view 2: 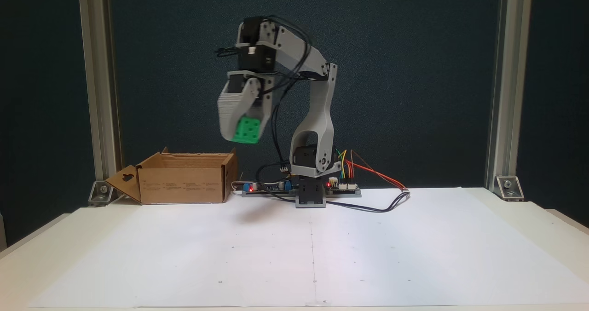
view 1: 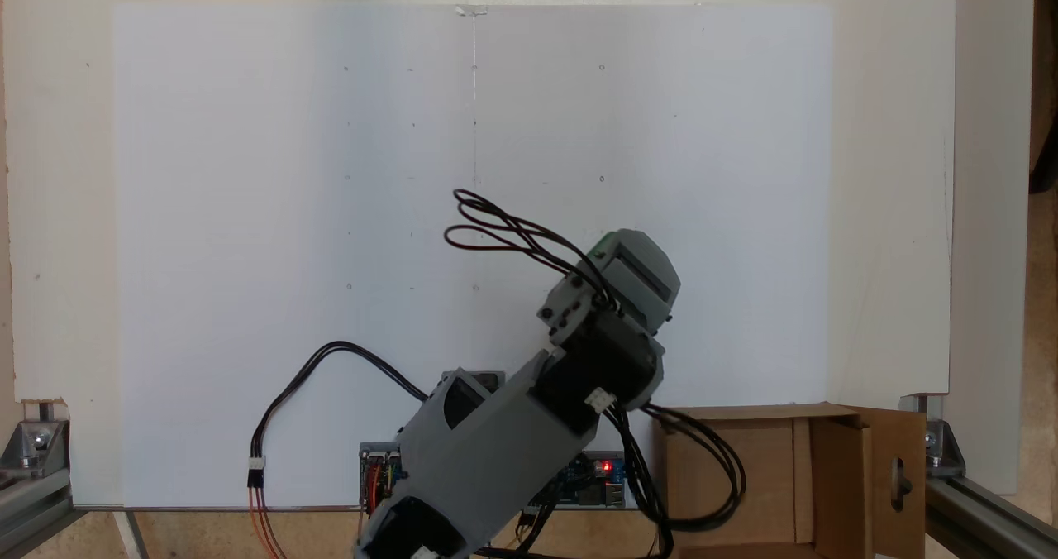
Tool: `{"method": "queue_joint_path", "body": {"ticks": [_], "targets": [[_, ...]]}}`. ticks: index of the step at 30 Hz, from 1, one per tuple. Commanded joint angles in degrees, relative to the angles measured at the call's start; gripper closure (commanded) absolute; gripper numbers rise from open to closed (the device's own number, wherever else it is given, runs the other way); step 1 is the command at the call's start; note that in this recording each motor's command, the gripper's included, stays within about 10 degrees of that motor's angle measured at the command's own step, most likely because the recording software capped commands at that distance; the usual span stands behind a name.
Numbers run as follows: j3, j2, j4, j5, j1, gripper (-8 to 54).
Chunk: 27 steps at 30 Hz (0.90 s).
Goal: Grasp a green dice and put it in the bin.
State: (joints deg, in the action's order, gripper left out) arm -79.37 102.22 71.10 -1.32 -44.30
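Observation:
The green dice [view 2: 246, 130] hangs high in the air, pinched between the grey fingers of my gripper [view 2: 241, 134], which points downward and is shut on it. In a fixed view from above, just a sliver of the green dice [view 1: 602, 245] peeks out beside the gripper's grey body [view 1: 640, 274]. The bin [view 2: 184, 177], a brown cardboard box with open flaps, stands on the table to the left of the arm's base; the dice is above and a little to the right of it. From above, the bin [view 1: 736, 435] lies at the lower right.
White paper [view 2: 313, 251] covers the table. The arm's base with circuit boards and coloured wires [view 2: 322, 187] sits behind it. Aluminium frame posts [view 2: 99, 95] stand at both sides. Black cables [view 1: 331, 360] loop over the paper near the base.

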Motion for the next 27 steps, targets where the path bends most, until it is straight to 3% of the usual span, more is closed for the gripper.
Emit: {"method": "queue_joint_path", "body": {"ticks": [1,17,27], "targets": [[4.83,1.05,-2.29,-7.91,-7.65,30.9],[17.05,-16.08,-9.67,-23.55,-48.52,30.9],[17.75,-26.54,-9.32,-30.06,-60.12,30.7]]}}
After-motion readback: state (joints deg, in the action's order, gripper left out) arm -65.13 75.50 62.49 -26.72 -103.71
